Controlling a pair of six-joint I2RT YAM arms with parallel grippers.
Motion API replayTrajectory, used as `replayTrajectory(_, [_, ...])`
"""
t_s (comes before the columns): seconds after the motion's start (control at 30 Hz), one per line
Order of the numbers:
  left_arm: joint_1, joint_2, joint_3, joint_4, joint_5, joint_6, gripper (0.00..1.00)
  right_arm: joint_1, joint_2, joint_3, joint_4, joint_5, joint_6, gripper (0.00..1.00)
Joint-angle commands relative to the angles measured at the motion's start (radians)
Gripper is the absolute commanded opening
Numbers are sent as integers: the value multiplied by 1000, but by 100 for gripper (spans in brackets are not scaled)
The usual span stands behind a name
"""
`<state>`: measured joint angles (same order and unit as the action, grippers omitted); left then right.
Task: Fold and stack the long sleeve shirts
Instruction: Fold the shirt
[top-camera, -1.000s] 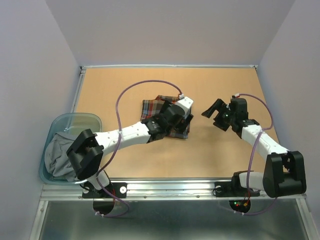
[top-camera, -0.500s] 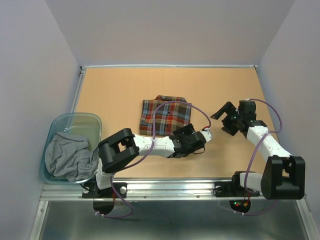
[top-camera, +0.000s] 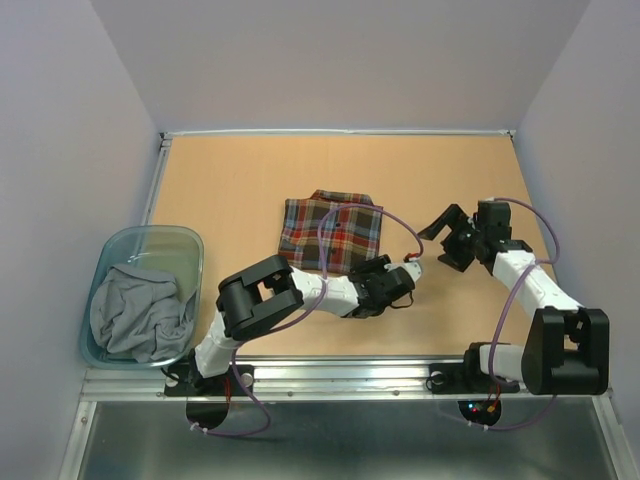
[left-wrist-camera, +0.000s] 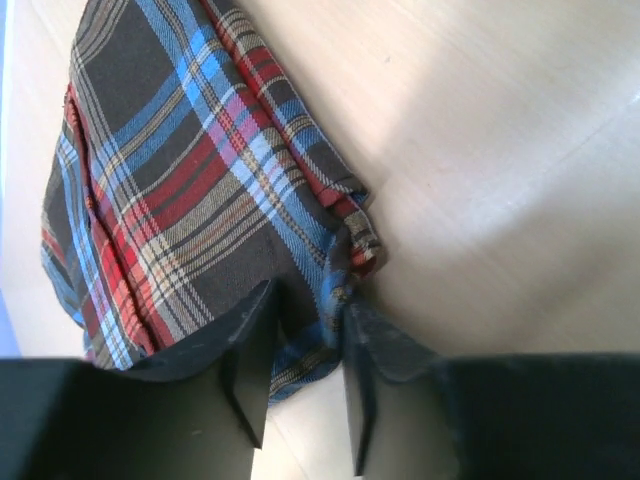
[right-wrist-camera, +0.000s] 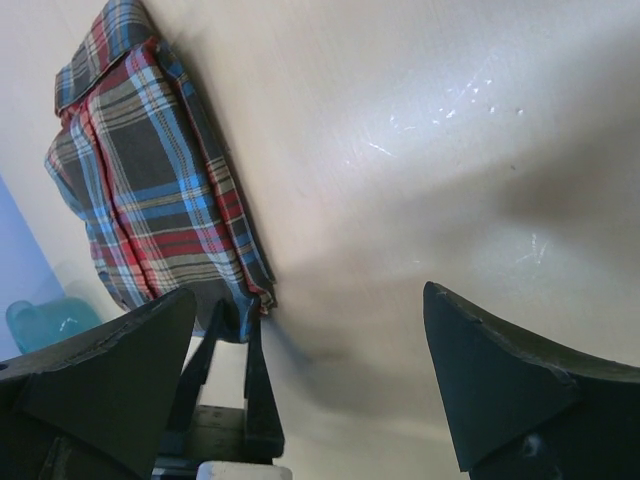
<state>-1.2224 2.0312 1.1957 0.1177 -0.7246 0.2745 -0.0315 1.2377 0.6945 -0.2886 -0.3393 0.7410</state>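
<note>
Red plaid shirt (top-camera: 330, 235) lies folded; a grey garment (top-camera: 135, 310) fills the teal bin (top-camera: 192, 243).
We see the left gripper (left-wrist-camera: 305, 310), now drawn nearer, narrowed about the shirt's corner, grip unclear; right gripper (right-wrist-camera: 310, 295) agape.

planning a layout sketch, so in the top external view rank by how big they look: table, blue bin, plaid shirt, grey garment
1. table
2. blue bin
3. plaid shirt and grey garment: they look about alike, so not ranked.
</note>
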Motion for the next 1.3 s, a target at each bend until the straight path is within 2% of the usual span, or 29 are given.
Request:
replayTrajectory(0.0, [15, -8, 12, 37, -76, -12, 31, -2, 25, 16, 77, -102, 4, 100])
replayTrajectory(0.03, [18, -26, 7, 37, -65, -18, 18, -2, 35, 1, 122, -150, 17, 100])
replayTrajectory(0.07, [20, -40, 2, 39, -52, -29, 10, -2, 45, -7, 153, -170, 29, 100])
replayTrajectory(0.1, [23, -81, -11, 39, -33, -52, 7, -1, 57, -16, 184, -187, 59, 100])
replayTrajectory(0.27, [52, -213, -60, 62, 100, -135, 6, 18, 118, -52, 371, -225, 145, 100])
replayTrajectory(0.3, [58, -229, -64, 60, 109, -146, 1, 22, 132, -58, 441, -234, 159, 100])
replayTrajectory(0.47, [77, -275, -93, 43, 148, -187, 1, 87, 274, -99, 720, -270, 288, 100])
replayTrajectory(0.77, [83, -273, -99, 19, 172, -221, 0, 185, 482, -20, 916, -250, 363, 100])
replayTrajectory(1.03, [83, -273, -87, 11, 159, -238, 0, 272, 686, 86, 930, -260, 394, 100])
replayTrajectory(1.27, [83, -278, -82, 2, 171, -270, 0, 337, 759, 154, 931, -248, 393, 100])
